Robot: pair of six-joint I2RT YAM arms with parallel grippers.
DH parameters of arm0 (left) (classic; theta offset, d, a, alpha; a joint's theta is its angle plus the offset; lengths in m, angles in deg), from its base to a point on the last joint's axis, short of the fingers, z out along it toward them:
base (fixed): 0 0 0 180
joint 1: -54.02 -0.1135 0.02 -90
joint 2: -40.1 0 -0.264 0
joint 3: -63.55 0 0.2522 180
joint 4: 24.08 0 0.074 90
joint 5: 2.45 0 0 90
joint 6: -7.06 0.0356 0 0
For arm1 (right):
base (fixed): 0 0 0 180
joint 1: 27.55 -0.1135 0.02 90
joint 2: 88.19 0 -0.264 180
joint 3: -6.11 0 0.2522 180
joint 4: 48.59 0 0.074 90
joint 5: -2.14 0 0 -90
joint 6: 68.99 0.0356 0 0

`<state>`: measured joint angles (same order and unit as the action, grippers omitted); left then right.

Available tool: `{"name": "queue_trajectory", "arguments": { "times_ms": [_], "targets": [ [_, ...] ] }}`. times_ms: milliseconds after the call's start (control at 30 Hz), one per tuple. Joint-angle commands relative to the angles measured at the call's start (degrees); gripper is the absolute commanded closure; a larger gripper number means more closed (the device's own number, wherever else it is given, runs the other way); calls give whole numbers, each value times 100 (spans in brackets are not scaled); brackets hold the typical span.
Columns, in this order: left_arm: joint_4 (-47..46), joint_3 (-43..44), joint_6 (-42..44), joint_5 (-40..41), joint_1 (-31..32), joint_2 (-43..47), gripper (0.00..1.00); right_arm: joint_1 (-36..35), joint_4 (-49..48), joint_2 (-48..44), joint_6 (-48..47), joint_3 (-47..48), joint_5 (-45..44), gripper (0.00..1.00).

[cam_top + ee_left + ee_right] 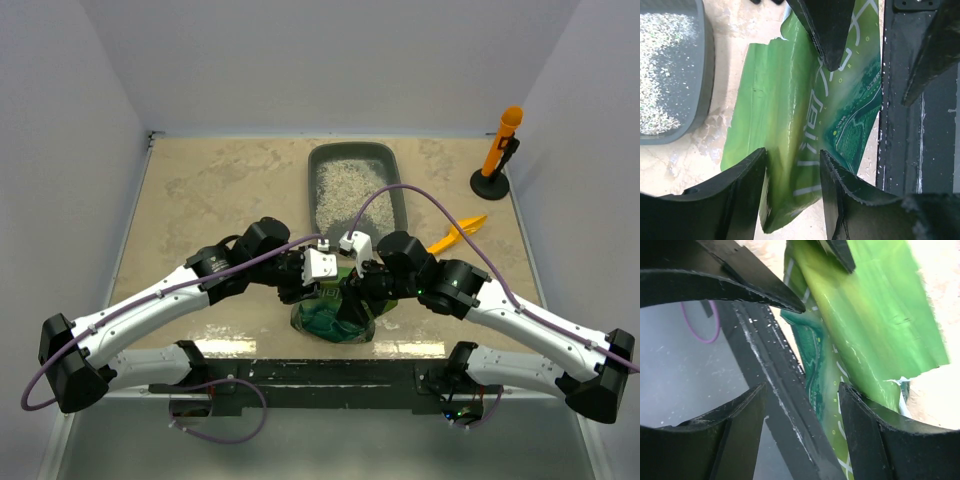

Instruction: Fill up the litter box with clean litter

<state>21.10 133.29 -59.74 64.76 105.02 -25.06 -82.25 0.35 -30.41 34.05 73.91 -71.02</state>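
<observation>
The dark grey litter box (398, 205) lies at the back centre, with pale clean litter (338, 185) spread over most of its floor. It also shows in the left wrist view (702, 85) with the litter (660, 75). A glossy green bag (330, 318) stands crumpled near the front edge. My left gripper (322, 290) is open, its jaws either side of the bag's torn edge (785, 110). My right gripper (352, 295) is open beside the bag (875, 315), one finger (870, 435) against it and the black rail beyond its jaws.
A yellow scoop (456, 235) lies right of the box. An orange-handled tool on a black base (497, 155) stands at the back right. A black rail (330, 370) runs along the table's front edge. White walls close in the sides and back.
</observation>
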Motion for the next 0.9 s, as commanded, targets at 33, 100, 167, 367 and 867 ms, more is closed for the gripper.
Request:
{"name": "queue_trajectory", "arguments": {
  "times_ms": [33,100,167,367,867],
  "targets": [
    [-154,-97,-53,29,-29,39,51,-23,77,-161,94,282,-656,36],
    [-162,-132,-53,2,-20,-5,53,-24,129,-179,129,519,-638,35],
    [-206,-167,-52,-59,-20,13,54,-32,252,-170,146,712,-586,34],
    [-171,-193,-17,-77,-20,-31,58,-32,499,-197,181,863,-612,34],
    [-215,-220,-26,-15,-20,30,55,-41,560,-109,225,512,-533,34]
  ]
}}
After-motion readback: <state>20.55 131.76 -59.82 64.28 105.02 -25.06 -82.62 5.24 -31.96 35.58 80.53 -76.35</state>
